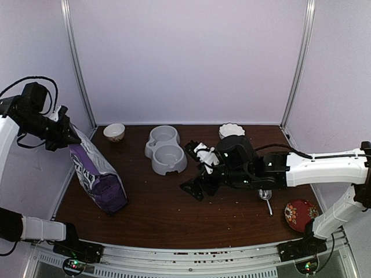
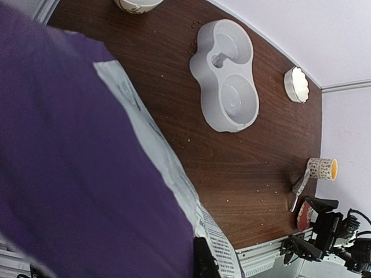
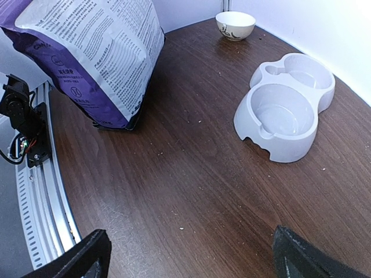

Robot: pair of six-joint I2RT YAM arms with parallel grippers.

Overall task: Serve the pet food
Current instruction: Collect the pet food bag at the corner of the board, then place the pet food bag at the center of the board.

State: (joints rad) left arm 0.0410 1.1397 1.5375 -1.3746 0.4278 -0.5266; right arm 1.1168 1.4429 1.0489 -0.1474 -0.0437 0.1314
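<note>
Now, right hand (image 3: 188, 234): wide, holding nothing, well above the counter (image 3: 191, 174), facing the bag.
Left hand (image 1: 65, 134): closed on the top corner of the bag (image 1: 98, 174), so it stands leaning, ready for pouring.
Pet food: probably inside the bag, not seen.
Double bowl (image 1: 165, 152): farther, both cups without food.

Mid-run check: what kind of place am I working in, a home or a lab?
Most likely a lab test booth, not a home: white panel walls on metal corner posts enclose a brown tabletop with an aluminium rail along its near edge.
</note>
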